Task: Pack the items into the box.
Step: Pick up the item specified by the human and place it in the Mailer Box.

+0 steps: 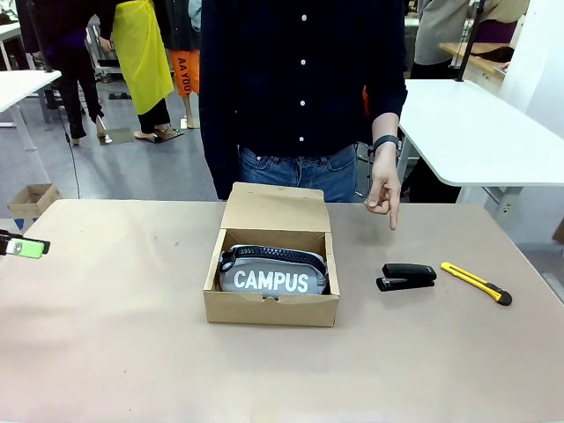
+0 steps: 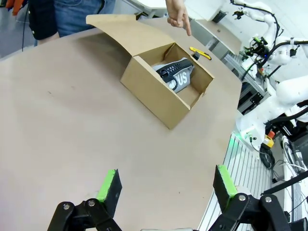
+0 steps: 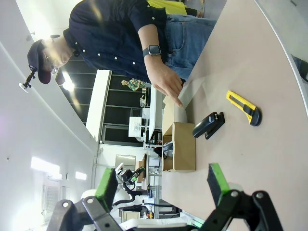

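The brown cardboard box (image 1: 271, 307) stands open mid-table, flap lid tilted back. Inside it lies the grey CAMPUS pouch (image 1: 271, 273), also seen in the box (image 2: 159, 86) as the pouch (image 2: 177, 76) in the left wrist view. The black stapler (image 1: 406, 276) rests on the table right of the box, and the person's hand (image 1: 384, 189) points down at it. In the right wrist view the stapler (image 3: 209, 125) lies between the box (image 3: 179, 153) and the knife. My left gripper (image 2: 166, 185) is open above the table, far from the box; its green pad (image 1: 28, 248) shows at the left edge. My right gripper (image 3: 162, 182) is open, holding nothing.
A yellow-and-black utility knife (image 1: 477, 283) lies right of the stapler, near the table's right edge. The person stands at the far side behind the box. A small tan carton (image 1: 32, 200) sits on the floor at far left. White tables stand behind.
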Robot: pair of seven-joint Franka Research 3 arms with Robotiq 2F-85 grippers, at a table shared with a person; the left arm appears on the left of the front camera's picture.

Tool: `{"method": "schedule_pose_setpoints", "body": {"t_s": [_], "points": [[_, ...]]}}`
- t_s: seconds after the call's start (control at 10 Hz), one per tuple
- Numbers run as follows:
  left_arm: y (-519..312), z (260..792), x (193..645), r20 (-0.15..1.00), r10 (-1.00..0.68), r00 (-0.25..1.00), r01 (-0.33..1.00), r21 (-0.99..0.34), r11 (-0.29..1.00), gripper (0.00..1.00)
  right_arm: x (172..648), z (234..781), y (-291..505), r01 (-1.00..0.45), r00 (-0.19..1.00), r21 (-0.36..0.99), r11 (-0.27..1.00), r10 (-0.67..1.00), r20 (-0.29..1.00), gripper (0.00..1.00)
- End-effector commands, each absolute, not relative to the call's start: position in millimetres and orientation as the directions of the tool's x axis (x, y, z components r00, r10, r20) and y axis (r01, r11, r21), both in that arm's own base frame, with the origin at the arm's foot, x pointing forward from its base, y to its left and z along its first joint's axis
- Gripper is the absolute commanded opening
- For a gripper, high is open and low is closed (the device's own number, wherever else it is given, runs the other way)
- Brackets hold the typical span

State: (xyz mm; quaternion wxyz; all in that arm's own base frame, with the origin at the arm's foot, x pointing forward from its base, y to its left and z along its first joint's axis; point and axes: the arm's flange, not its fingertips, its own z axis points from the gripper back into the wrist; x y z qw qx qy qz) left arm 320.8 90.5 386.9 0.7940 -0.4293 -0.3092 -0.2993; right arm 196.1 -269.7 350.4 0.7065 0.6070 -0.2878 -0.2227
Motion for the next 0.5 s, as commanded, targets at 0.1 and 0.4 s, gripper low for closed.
{"method": "schedule_pose_setpoints", "body": {"t_s": [0.1,0.4], "points": [[88,388,319,0.754,-0.19,0.629,0.737,-0.5,0.455,1.0,239,400,-204,-0.252,0.806,0.857,0.449,-0.392,0.443,1.0],[88,388,319,0.754,-0.19,0.629,0.737,-0.5,0.455,1.0,276,425,-87,-0.626,0.696,0.466,0.625,0.179,0.696,1.0]]}}
